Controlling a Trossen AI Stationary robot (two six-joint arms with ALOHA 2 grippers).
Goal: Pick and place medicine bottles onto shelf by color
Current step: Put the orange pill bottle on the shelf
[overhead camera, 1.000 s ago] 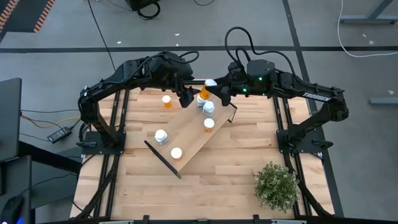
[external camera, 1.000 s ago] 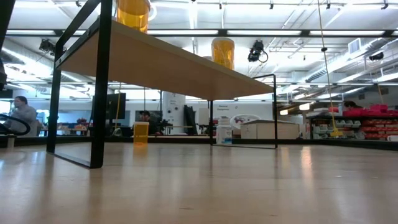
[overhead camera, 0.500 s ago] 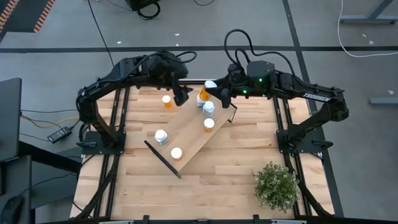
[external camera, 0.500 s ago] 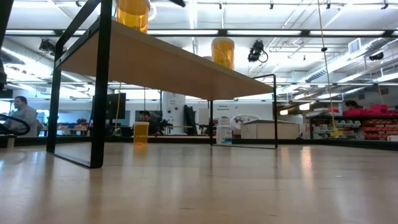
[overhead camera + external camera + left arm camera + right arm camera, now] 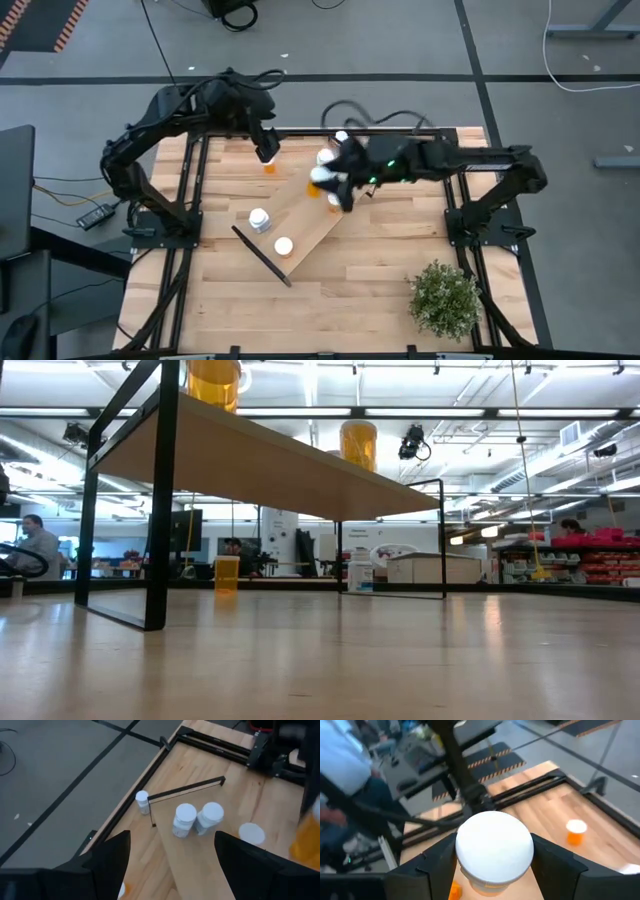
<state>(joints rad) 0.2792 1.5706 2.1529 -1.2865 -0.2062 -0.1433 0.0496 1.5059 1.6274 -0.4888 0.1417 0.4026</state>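
Note:
The shelf, a light-wood board with dark end panels, stands slantwise on the table. White-capped bottles stand on it; two white ones show in the left wrist view. My right gripper is over the shelf's far end, shut on an orange bottle with a white cap. My left gripper is open and empty, above an orange bottle that stands on the table. Another white bottle stands on the table beside the shelf's end panel. My right gripper pinches the bottle between its two fingers, one on each side just below the white cap. The cap faces the wrist camera and hides the body. The motion blur in the high view hides how the bottle stands over the shelf.
A small green plant stands at the table's near right corner. More white caps cluster by the shelf's far end. In the low view an orange bottle and a white one stand on the table beyond the shelf.
My right gripper has swung from the table's far edge toward its near left, over the shelf's far end, carrying the bottle. My left gripper has moved toward the table's left edge, from the shelf's far end to above the orange bottle on the table.

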